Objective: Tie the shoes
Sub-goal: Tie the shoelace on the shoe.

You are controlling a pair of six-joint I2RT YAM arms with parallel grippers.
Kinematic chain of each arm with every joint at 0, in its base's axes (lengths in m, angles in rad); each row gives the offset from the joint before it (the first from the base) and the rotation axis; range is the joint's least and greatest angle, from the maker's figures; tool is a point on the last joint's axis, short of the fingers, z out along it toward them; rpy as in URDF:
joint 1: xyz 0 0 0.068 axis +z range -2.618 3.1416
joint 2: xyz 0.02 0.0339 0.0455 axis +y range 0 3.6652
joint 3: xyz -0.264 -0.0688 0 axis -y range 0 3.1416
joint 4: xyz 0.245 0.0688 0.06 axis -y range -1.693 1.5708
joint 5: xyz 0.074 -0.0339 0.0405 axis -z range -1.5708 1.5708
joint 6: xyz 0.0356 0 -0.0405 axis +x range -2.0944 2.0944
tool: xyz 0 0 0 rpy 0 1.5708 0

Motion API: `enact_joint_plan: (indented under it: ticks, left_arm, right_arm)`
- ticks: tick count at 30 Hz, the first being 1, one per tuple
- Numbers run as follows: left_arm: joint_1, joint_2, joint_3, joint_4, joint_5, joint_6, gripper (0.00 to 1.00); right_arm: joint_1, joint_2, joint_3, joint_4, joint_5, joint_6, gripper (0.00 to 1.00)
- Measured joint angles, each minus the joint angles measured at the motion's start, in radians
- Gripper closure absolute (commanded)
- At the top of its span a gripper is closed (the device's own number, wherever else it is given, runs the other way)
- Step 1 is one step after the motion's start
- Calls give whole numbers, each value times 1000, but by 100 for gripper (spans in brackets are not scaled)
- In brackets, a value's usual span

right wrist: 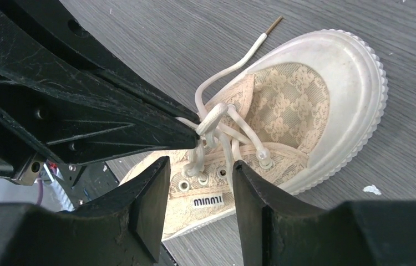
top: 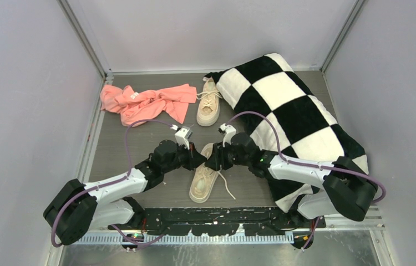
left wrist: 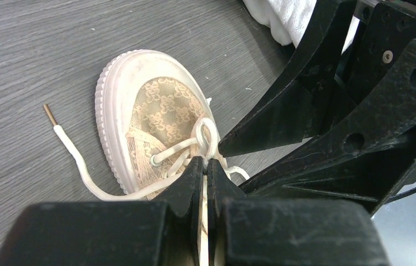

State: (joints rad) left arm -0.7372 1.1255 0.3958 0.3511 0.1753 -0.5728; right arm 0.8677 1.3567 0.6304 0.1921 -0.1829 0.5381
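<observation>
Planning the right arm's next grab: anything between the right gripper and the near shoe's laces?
Nothing visible blocks it. The right gripper hangs open right over the near shoe's laces. Only the left gripper, shut on the laces at the knot, crowds in close beside it.

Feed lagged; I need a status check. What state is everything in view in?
Near beige canvas sneaker: upright, laces loosely knotted, no bow.
Cream lace: one end loose on the table.
Far beige canvas sneaker: upright, knot unclear.
Left gripper: shut on the cream lace.
Right gripper: open over the near sneaker.
Pink cloth: crumpled.
Black-and-white checkered pillow: lying flat.
</observation>
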Motion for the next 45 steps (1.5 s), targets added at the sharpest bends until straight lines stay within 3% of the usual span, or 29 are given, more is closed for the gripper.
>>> enact_joint_plan:
  ticks: [3,15,23,32,41,45]
  left_arm:
    - [0,0,0,-4,-4,-1,99]
    - [0,0,0,-12,-19,-4,100]
    - [0,0,0,-24,-30,-4,98]
    - [0,-27,0,-59,-43,-2,72]
    - [0,-29,0,-68,-43,2,59]
    - [0,-5,3,-64,-33,2,58]
  right_arm:
    - [9,8,5,0,13,-14,56]
    - [22,51,19,16,60,-37,99]
    - [23,51,18,18,62,-31,99]
    - [23,21,-12,34,63,-11,99]
    - [23,8,-25,28,67,-9,99]
    - [23,8,-25,28,68,-8,99]
